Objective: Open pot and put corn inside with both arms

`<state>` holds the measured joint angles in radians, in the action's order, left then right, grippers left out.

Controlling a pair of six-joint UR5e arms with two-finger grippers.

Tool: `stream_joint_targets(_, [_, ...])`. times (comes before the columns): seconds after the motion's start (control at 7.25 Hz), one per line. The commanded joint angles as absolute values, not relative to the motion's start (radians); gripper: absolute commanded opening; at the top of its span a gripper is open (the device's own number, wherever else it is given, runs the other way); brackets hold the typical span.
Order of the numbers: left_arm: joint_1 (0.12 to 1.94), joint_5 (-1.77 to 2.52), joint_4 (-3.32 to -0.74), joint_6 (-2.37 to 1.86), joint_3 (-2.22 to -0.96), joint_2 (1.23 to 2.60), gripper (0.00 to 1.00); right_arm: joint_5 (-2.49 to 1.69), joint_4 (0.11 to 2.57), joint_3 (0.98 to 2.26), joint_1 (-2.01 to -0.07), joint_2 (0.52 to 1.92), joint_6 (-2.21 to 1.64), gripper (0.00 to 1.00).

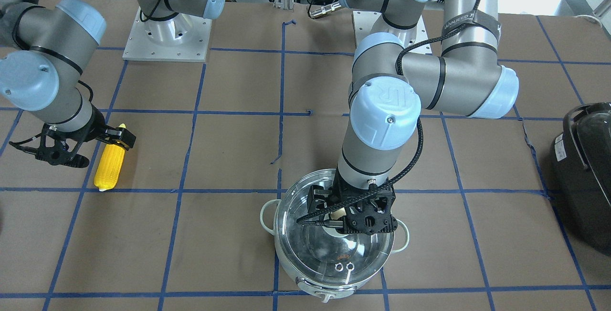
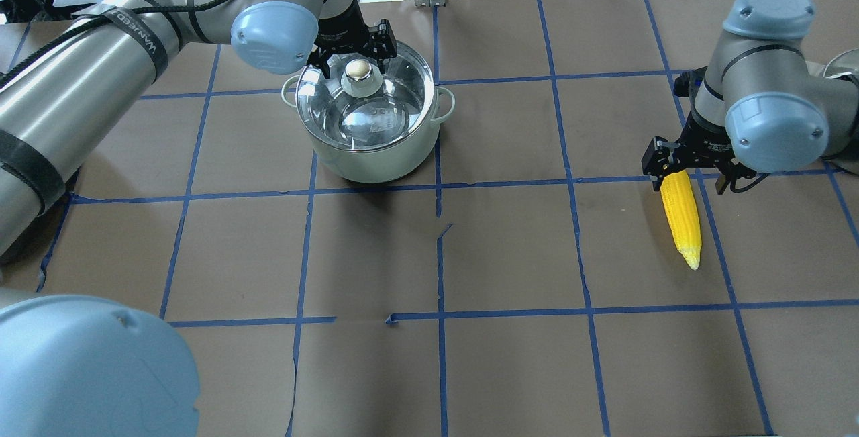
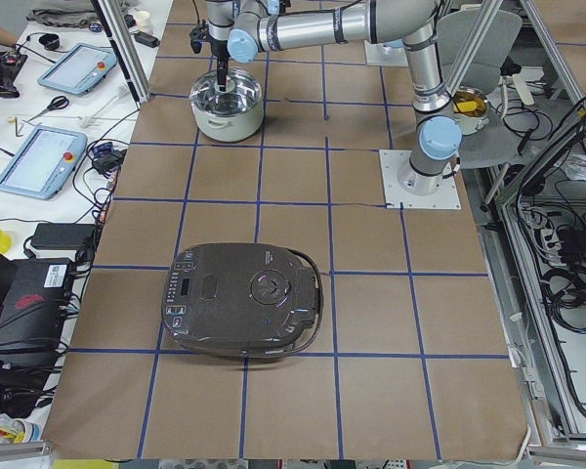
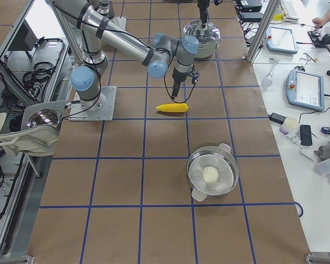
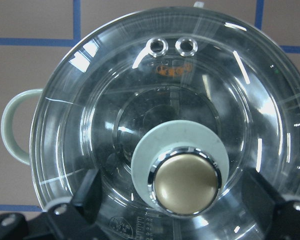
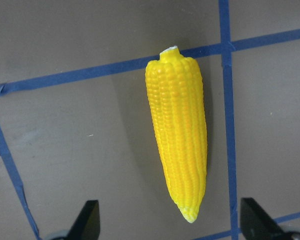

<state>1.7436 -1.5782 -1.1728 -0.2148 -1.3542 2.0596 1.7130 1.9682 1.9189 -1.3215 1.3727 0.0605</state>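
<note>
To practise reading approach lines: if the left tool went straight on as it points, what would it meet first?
Probably the gold knob atop the pot, centred between the left tool's open fingers; depth unclear.

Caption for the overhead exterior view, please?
Left gripper open astride the gold knob of the lidded pot; right gripper open over the corn lying on the table.

The pot (image 2: 376, 148) stands on the worktop (image 2: 510, 256) at the robot's left, its lid (image 2: 396, 101) on it and the left pincer (image 2: 354, 60) over the lid's knob (image 5: 186, 184). Well apart to the right lies the corn (image 2: 681, 215), under the right pincer (image 2: 686, 172). An appliance (image 3: 242, 298) sits farther left, beyond the pot.
</note>
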Motion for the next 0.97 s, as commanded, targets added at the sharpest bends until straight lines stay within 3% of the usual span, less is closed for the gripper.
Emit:
stream_joint_targets(0.0, [1.744, -1.575, -1.17, -0.213, -1.355, 2.065, 0.75, 1.718, 2.057, 1.921, -1.316, 1.3, 0.064, 1.0])
stream_joint_targets(0.69, [1.746, -1.574, -1.117, -0.201, -1.353, 2.08, 0.75, 1.715, 2.134, 1.922, -1.266, 1.206, 0.295, 1.0])
stream_joint_targets(0.83, [1.75, -1.575, -1.115, -0.196, -1.354, 2.076, 0.49, 1.704, 2.138, 1.946, -1.261, 1.198, 0.295, 1.0])
